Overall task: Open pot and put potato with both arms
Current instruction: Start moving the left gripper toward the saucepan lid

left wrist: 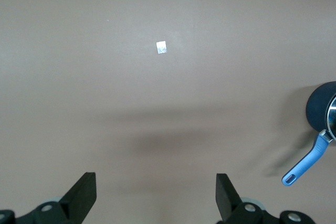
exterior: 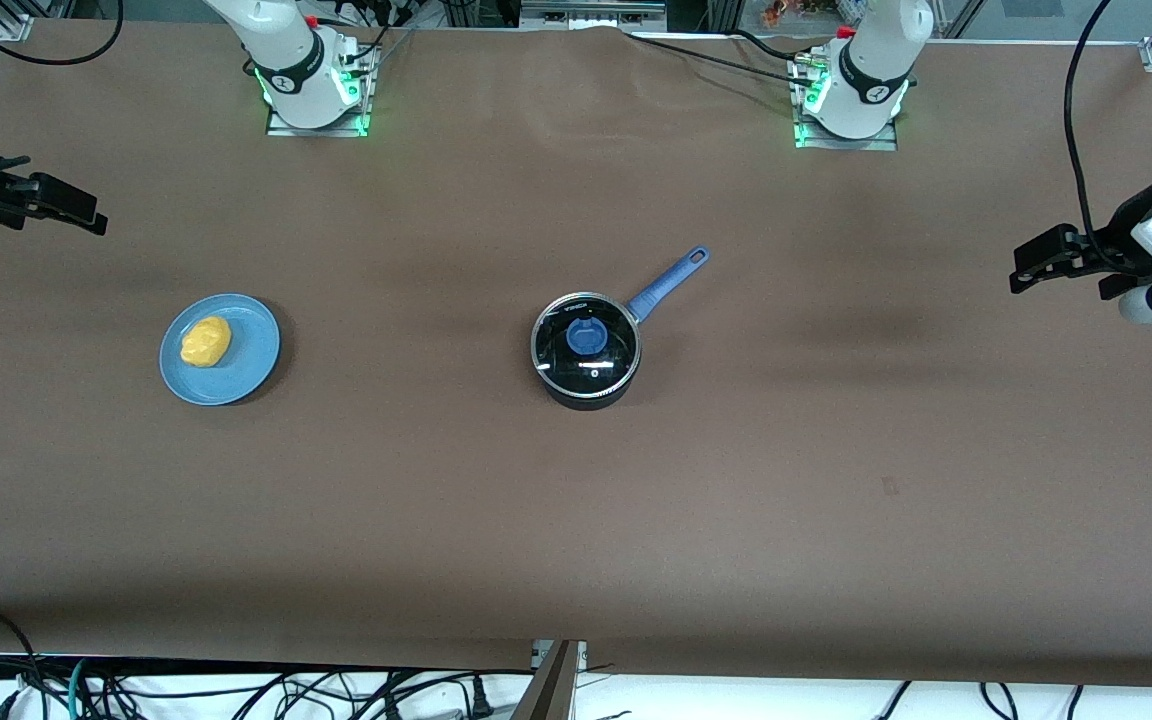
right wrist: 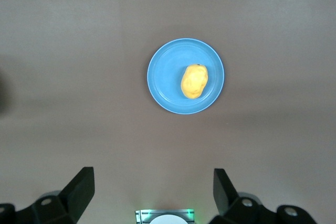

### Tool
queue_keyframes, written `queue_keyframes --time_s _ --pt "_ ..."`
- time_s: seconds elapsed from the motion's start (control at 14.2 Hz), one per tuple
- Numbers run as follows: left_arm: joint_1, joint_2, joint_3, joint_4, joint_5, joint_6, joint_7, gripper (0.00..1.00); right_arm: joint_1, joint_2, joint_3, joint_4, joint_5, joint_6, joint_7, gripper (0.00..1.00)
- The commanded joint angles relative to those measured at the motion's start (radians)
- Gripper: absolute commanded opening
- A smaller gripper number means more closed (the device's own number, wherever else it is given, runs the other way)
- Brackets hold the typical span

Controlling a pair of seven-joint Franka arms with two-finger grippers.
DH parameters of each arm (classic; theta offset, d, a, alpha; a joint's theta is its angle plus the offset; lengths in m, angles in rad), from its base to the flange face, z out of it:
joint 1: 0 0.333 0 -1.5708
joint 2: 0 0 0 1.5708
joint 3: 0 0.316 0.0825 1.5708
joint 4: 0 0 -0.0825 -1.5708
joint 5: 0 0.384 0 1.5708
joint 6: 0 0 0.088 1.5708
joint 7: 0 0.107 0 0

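The black pot stands mid-table with its glass lid and blue knob on; its blue handle points toward the left arm's base. The yellow potato lies on a light-blue plate toward the right arm's end. My left gripper is open and empty, up over the table's left-arm end; its wrist view shows the pot's side and handle. My right gripper is open and empty over the other end; its wrist view shows the potato on the plate.
Brown table cover all round. A small white scrap lies on it below the left gripper. The arm bases stand at the table's edge farthest from the front camera. Cables hang along the near edge.
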Motion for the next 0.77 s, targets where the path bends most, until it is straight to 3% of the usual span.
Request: queue_keyframes --time_s 0.0,0.49,0.7 --pt "-0.006 -0.003 0.004 0.014 0.007 -0.023 0.014 1.0 -0.013 0.003 0.018 0.017 -0.009 -0.011 0.015 1.0" --pt "-0.029 0.016 -0.005 0.002 -0.003 -0.021 -0.003 1.0 -0.013 0.003 0.019 0.017 -0.008 -0.006 0.015 1.0" --pt "-0.047 0.065 -0.085 0.002 -0.062 0.009 -0.242 1.0 -0.012 0.003 0.019 0.017 -0.008 -0.003 0.015 1.0"
